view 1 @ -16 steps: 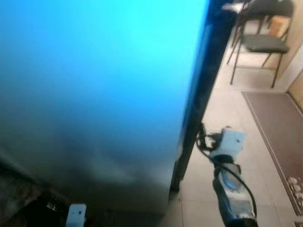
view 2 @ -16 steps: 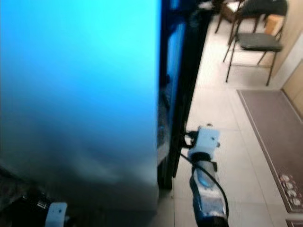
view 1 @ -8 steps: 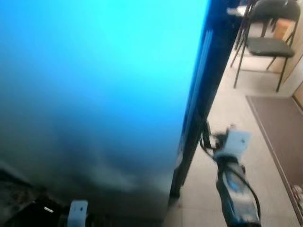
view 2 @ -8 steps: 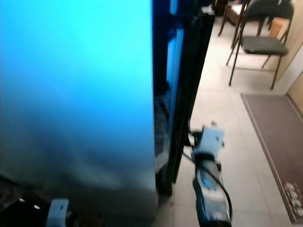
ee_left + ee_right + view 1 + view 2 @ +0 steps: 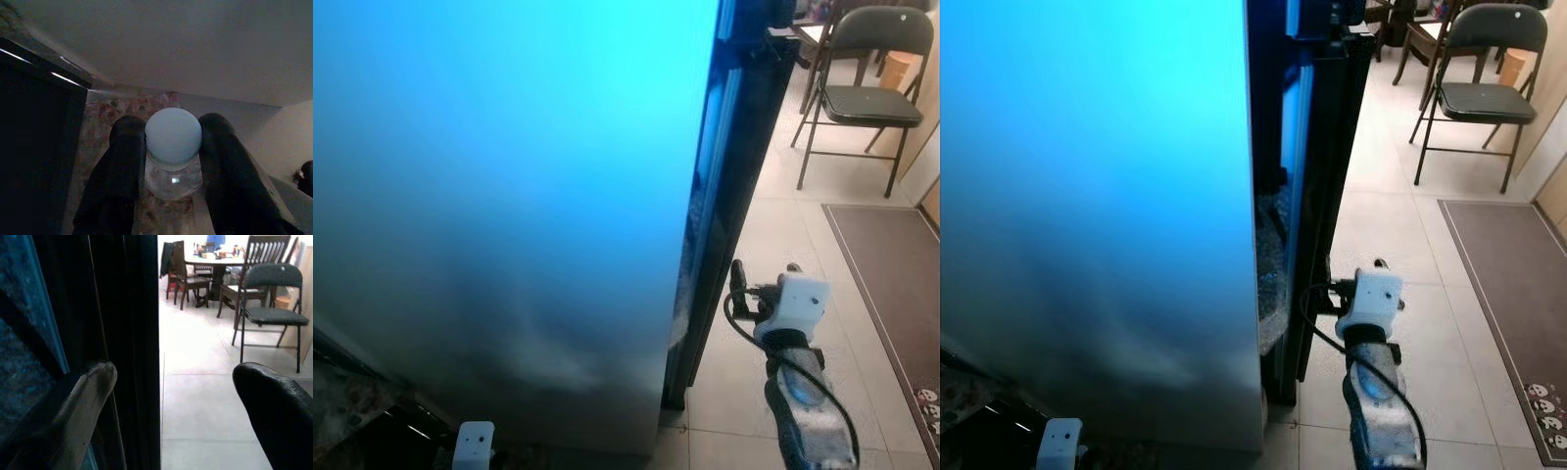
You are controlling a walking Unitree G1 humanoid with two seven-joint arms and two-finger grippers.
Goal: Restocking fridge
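Fridge door [image 5: 1107, 215]: the big blue-lit panel is standing ajar just to the left of the right gripper, with a dark gap showing along its edge
Fridge body [image 5: 1317, 176]: the dark upright edge is sitting directly ahead of the right gripper, very near its left finger
Progress: judging from this, the restocking is sitting at an early stage; the door is only partly open, the bottle is not yet on any shelf, and widening the opening and placing the bottle are both remaining
Fridge contents: something mottled is showing through the gap at about the right gripper's height, too dim to name; it may be a shelf or liner
Folding chair [image 5: 1474, 93]: standing well beyond the right gripper on the tiled floor
Right gripper [image 5: 168, 401]: reaching at the door's edge with its fingers spread wide and nothing between them
Left gripper [image 5: 168, 161]: hanging low beside the door's foot, its two fingers pinching a bottle
Bottle [image 5: 172, 147]: clear-bodied with a pale blue round cap, sitting upright between the left gripper's fingers; what is inside it cannot be told
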